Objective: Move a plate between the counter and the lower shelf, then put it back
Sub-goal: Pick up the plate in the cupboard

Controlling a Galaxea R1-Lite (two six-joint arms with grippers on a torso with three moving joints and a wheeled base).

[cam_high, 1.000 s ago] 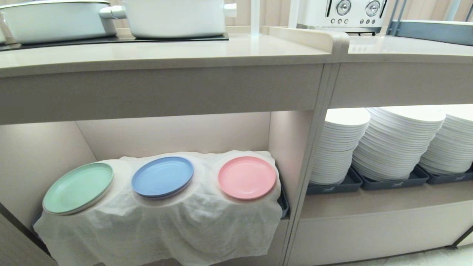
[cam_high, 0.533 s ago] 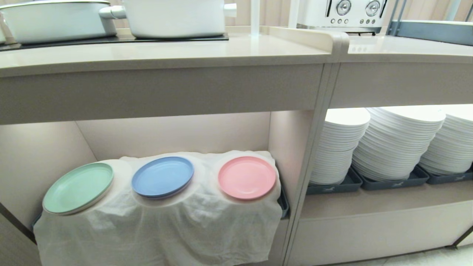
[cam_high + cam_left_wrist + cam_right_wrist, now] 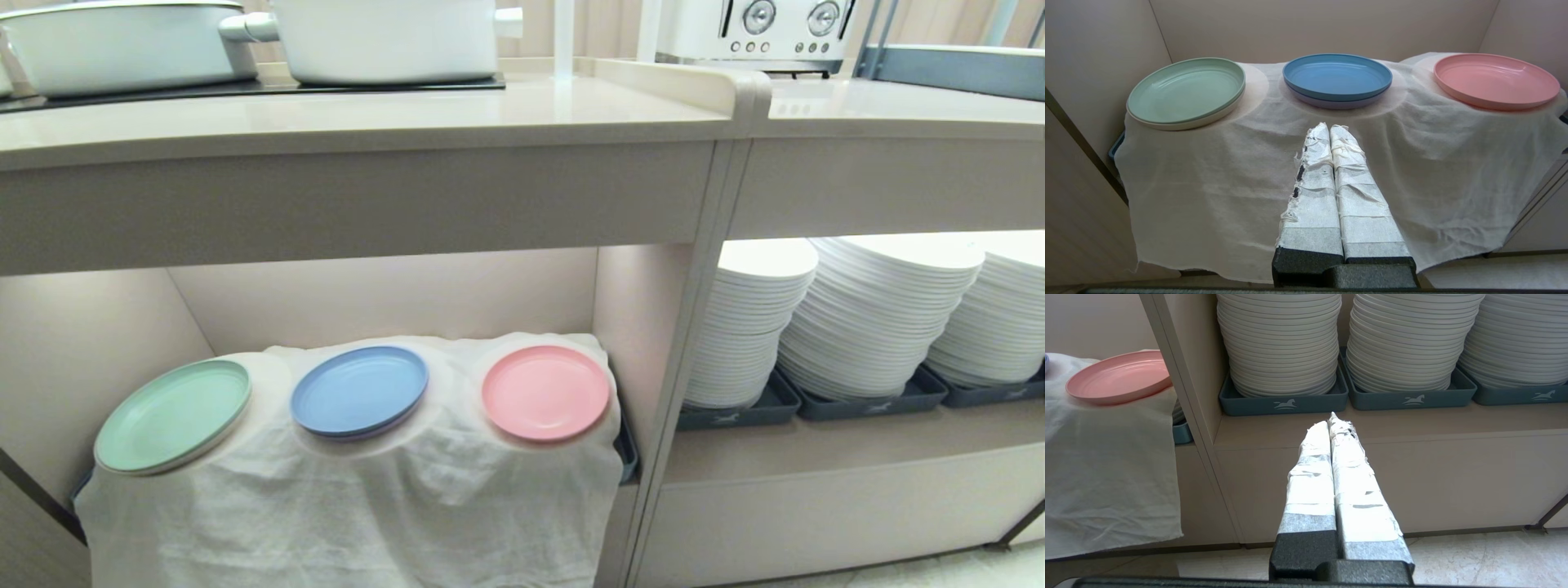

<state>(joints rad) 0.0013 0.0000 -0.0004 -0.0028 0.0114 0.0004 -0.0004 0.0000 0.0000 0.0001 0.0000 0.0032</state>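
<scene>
Item: pink plate. Lies flat on the rightmost cloth-covered mound of the lower shelf, close to the shelf's right wall. Nothing touches it.

Item: white cloth. Wrinkled; draped over the mounds and hanging down past the shelf front.

Item: blue plate. On the middle mound, stacked on a paler plate of the same size, seen in the left wrist view.

Item: green plate. On the leftmost mound, tilted a little, with a cream plate under it.

Item: left gripper. Its two tape-wrapped fingers are pressed together with nothing between them. Tips point at the hanging cloth just short of the blue plate; the pink plate sits well off to one side beyond the tips, the green plate to the other.

Item: right gripper. Taped fingers pressed together, holding nothing. Tips point toward the neighbouring recess, at the gap between two grey trays that carry stacks of white plates; the pink plate lies well aside, past the upright divider.

Item: counter. Above the shelf; bears two white pots on a black panel.

Item: toaster. White, on the adjoining top.
</scene>
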